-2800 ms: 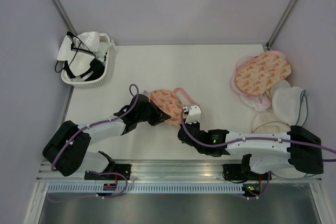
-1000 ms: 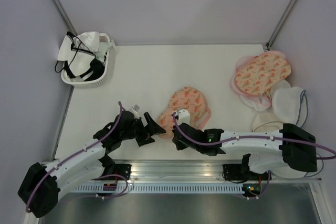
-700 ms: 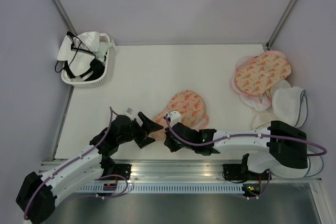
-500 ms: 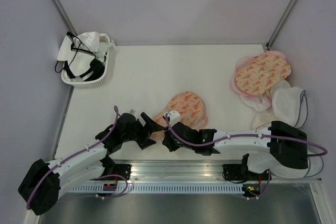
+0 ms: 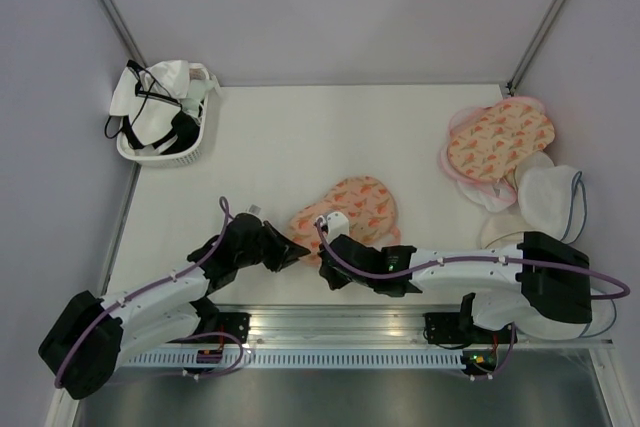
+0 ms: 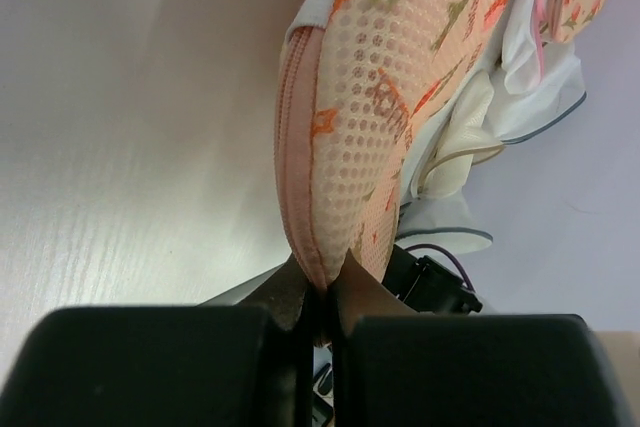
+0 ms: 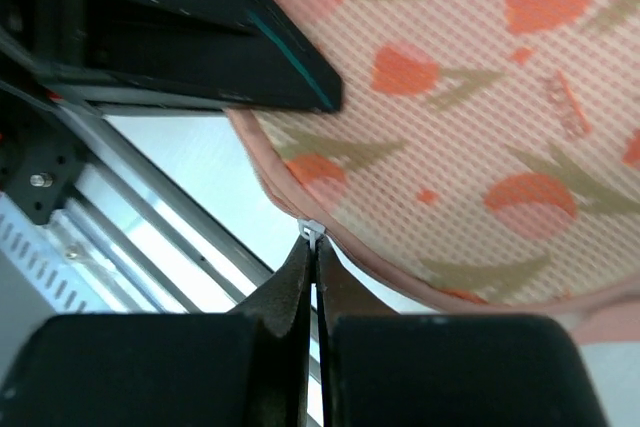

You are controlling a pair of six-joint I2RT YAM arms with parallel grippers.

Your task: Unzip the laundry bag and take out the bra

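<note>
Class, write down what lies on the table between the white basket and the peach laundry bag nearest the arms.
Nothing: the top view shows bare table between the basket and the laundry bag.

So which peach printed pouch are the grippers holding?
The laundry bag at front centre: the left gripper and right gripper are both shut on its rim. The other peach pouch lies untouched on the right-hand pile.

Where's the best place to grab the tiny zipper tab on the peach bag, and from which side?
Pinch the flat metal zipper tab itself, coming from outside the laundry bag's near rim. It pokes out past the edge there, thin and free, so narrow jaws fit its faces. The right gripper grips it that way, while the left gripper clamps the bag's end seam.
</note>
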